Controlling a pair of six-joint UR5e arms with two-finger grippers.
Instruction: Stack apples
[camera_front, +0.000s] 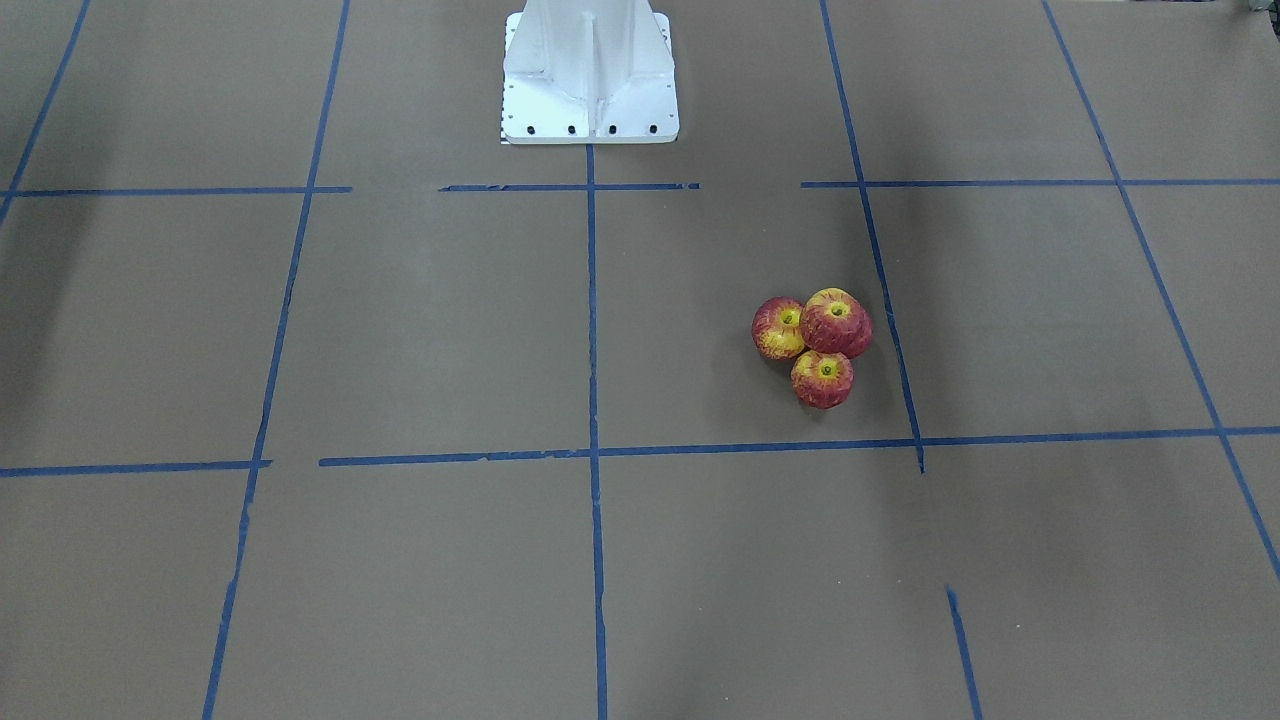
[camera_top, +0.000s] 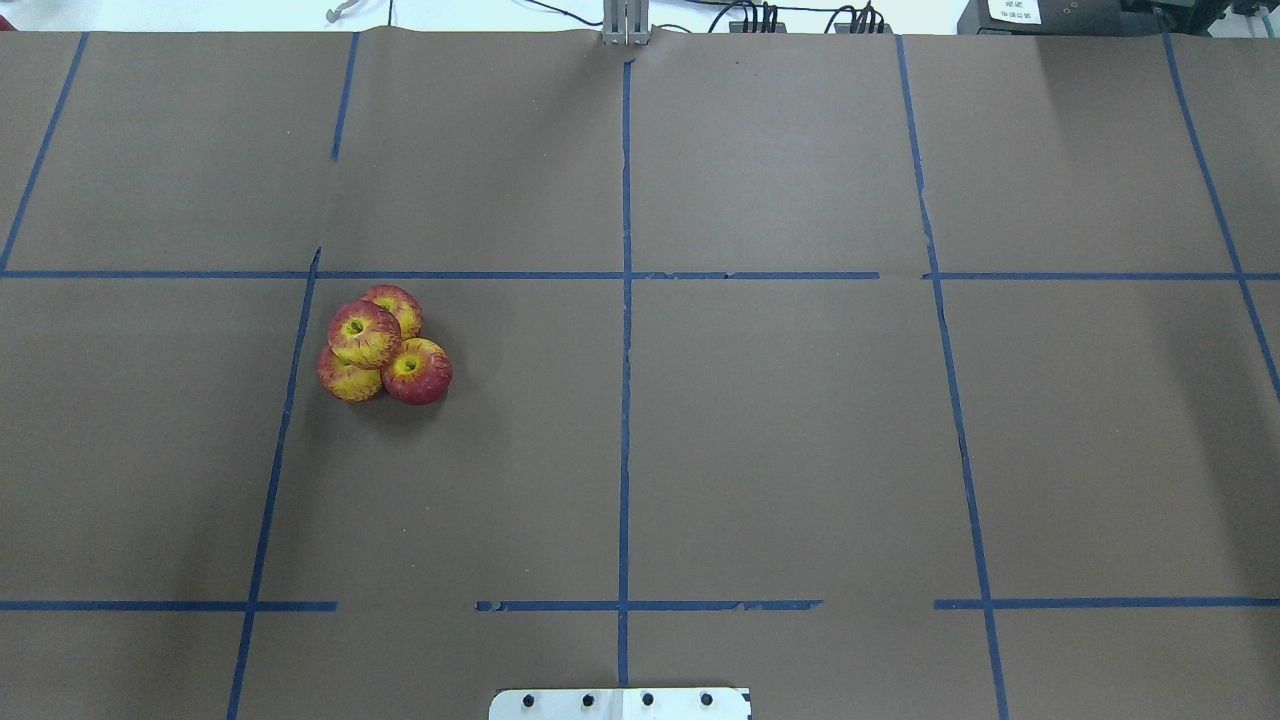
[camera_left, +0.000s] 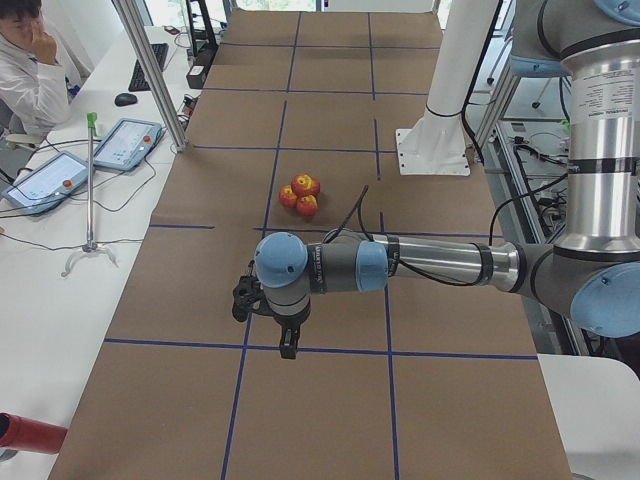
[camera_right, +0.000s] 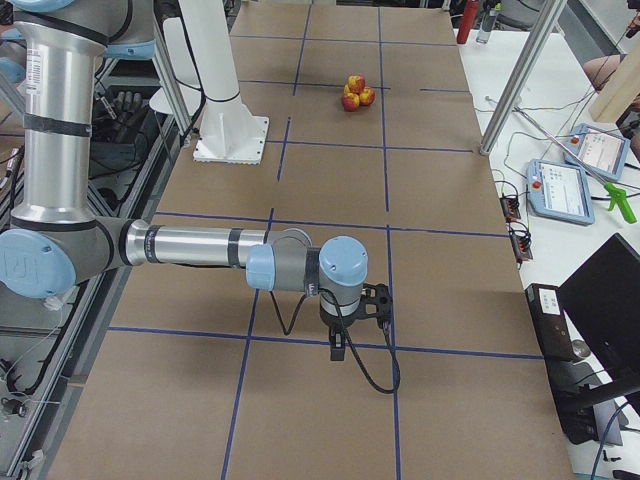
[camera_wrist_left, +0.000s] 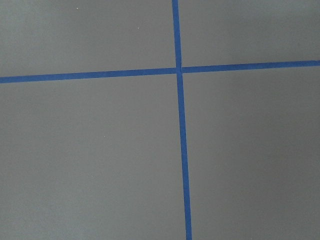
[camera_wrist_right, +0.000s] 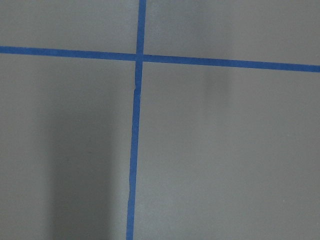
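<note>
Four small red-and-yellow apples sit in one tight pile on the brown table on my left side. In the overhead view one apple (camera_top: 365, 333) rests on top of three others (camera_top: 417, 372), (camera_top: 346, 380), (camera_top: 399, 303). The front-facing view shows the top apple (camera_front: 836, 322) and two lower ones (camera_front: 778, 327), (camera_front: 822, 379). The pile also shows in the exterior left view (camera_left: 303, 190) and the exterior right view (camera_right: 355, 92). My left gripper (camera_left: 286, 347) hangs far from the pile, near the table's left end. My right gripper (camera_right: 338, 348) hangs near the right end. I cannot tell whether either is open or shut.
The white robot pedestal (camera_front: 590, 80) stands at the table's back middle. Blue tape lines (camera_top: 625, 400) mark a grid on the brown paper. Both wrist views show only paper and tape. An operator (camera_left: 30, 70) and tablets (camera_left: 120, 145) are on a side bench.
</note>
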